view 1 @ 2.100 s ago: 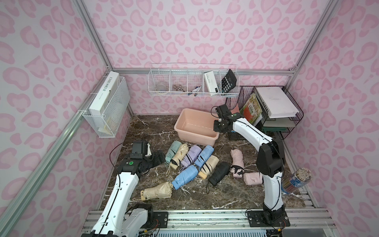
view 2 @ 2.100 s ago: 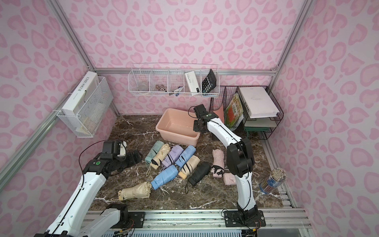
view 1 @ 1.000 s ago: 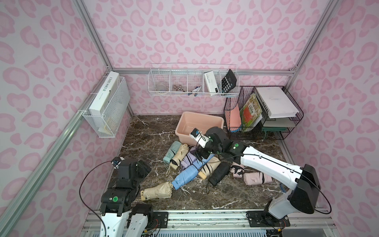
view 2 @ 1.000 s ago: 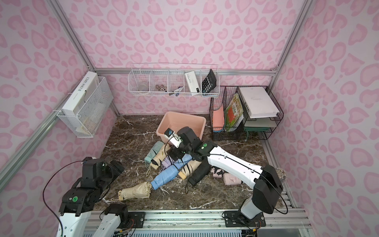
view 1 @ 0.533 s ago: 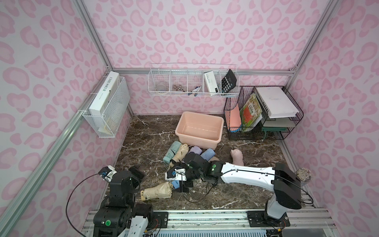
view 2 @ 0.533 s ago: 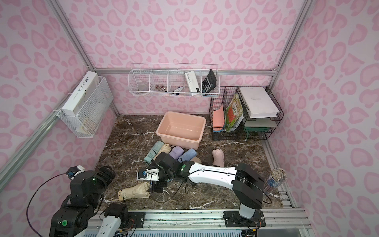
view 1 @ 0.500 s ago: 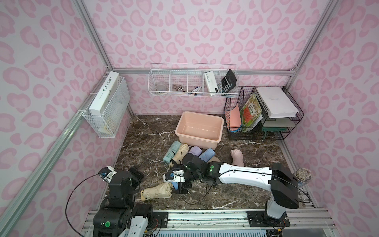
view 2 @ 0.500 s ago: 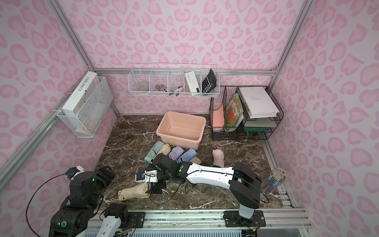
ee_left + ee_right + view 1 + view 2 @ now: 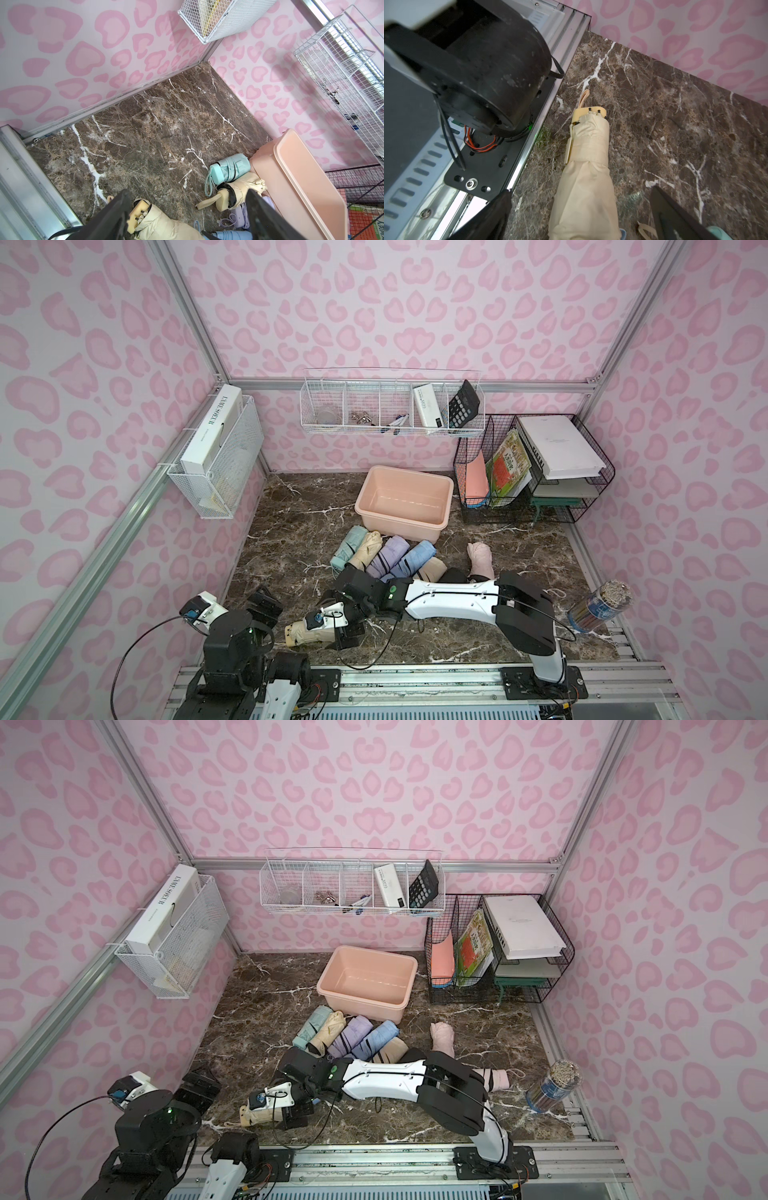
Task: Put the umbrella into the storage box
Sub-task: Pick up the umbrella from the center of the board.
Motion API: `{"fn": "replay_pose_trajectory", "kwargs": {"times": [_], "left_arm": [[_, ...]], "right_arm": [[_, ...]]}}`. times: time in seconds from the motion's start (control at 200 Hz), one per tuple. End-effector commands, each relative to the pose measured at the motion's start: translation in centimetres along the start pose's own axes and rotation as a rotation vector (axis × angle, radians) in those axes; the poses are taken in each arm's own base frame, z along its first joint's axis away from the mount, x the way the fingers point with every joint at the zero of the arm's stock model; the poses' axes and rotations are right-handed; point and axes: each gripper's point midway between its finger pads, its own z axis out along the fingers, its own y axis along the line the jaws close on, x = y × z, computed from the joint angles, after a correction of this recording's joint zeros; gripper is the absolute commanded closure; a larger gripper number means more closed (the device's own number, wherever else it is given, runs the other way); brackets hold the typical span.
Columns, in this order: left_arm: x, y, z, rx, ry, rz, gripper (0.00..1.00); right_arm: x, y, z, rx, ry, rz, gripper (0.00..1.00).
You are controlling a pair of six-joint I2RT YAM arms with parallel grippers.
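Observation:
A cream folded umbrella lies on the marble near the front rail, also visible in both top views. My right gripper is low over it and open. One finger stands on each side of the cloth, and neither touches it. The storage box, a peach-pink tub, stands empty at the back of the table. My left gripper hangs open and empty above the front left of the table.
Several more folded umbrellas lie in a row before the box: mint, beige, lavender, blue, and a pink one apart. A black wire file rack stands back right. The left arm's base sits close beside the cream umbrella.
The right arm swung from the right side of the storage box to the front left and came down over the cream umbrella. The left arm drew back toward the front rail. The left gripper stayed open, and the right one opened.

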Motion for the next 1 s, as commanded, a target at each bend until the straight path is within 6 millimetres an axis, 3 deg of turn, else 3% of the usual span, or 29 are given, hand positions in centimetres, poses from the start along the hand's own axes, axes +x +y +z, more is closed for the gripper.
{"fn": "replay_pose_trajectory", "kwargs": {"times": [0.0, 0.22, 0.245, 0.265, 0.29, 0.615, 0.88, 0.995], "left_arm": [[-0.1, 0.6, -0.5, -0.018, -0.008, -0.003, 0.14], [0.1, 0.9, -0.6, -0.021, -0.003, -0.016, 0.14], [0.1, 0.9, -0.6, -0.022, -0.004, -0.02, 0.14], [0.1, 0.9, -0.6, -0.021, -0.002, -0.02, 0.14], [0.2, 0.9, -0.6, -0.022, 0.001, -0.02, 0.14], [0.4, 1.0, -0.4, -0.029, 0.008, -0.025, 0.15], [0.5, 0.9, -0.1, -0.043, 0.023, -0.012, 0.15], [0.5, 0.8, 0.1, -0.046, 0.025, -0.009, 0.15]], "right_arm": [[0.7, -0.4, 1.0, 0.007, 0.049, 0.05, 0.04], [3.7, -1.4, 4.2, 0.014, 0.251, 0.142, 0.05], [3.2, -1.6, 4.1, 0.017, 0.254, 0.14, 0.06], [4.5, -1.3, 4.9, 0.004, 0.29, 0.148, 0.06], [4.6, -1.3, 5.1, 0.002, 0.3, 0.149, 0.06], [5.9, -1.7, 6.4, 0.029, 0.347, 0.168, 0.06], [7.7, -2.0, 7.5, 0.059, 0.402, 0.194, 0.16], [8.2, -1.7, 7.8, 0.048, 0.417, 0.2, 0.27]]}}
